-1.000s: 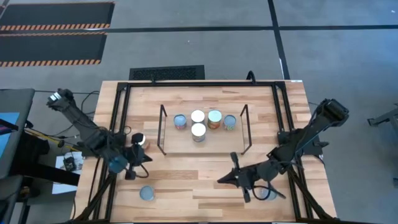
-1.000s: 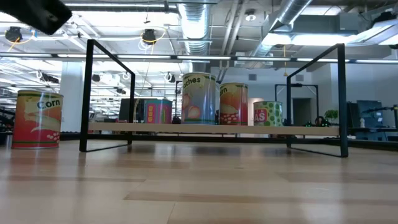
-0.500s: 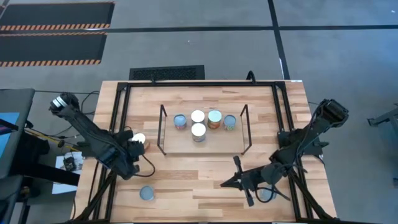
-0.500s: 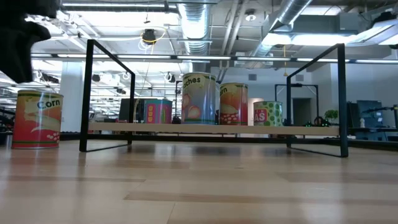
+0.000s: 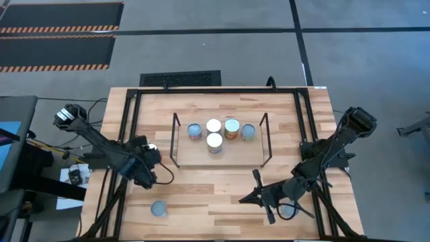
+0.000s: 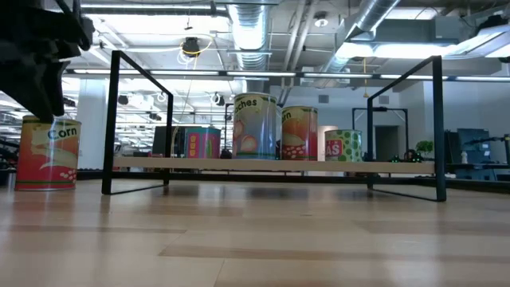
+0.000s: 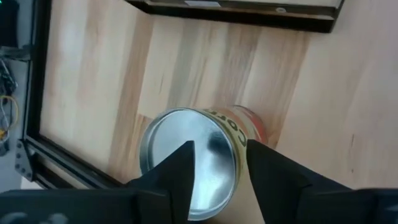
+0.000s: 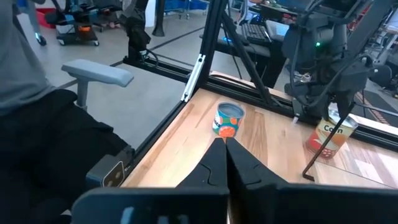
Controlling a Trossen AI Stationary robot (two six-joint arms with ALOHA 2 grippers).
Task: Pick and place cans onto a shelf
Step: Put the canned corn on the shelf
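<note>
A corn can (image 6: 48, 151) stands upright on the table left of the shelf (image 5: 232, 153). My left gripper (image 7: 221, 144) is open just above it: one finger lies over the silvery top (image 7: 180, 155), the other beside the rim. In the high view the left gripper (image 5: 148, 161) covers this can. Several cans (image 5: 215, 133) stand on the shelf board (image 6: 271, 165). My right gripper (image 5: 242, 198) is shut, well above the table's near right part, and points at a lone can (image 8: 229, 119) near the front left. My left gripper comes at the corn can from above with its fingers pointing down. In the low view its dark fingers (image 6: 40, 100) reach to the level of the can's top. Whether they touch the can, I cannot tell.
The lone can (image 5: 159, 209) stands near the table's front left. Another can (image 5: 287, 210) shows partly under the right arm. Black wire uprights (image 5: 176, 138) close the shelf's short ends. A black frame (image 5: 131, 134) runs along the table's sides.
My left gripper has moved toward the corn can and come down over it; in the high view it now covers the can, which has stayed where it was.
</note>
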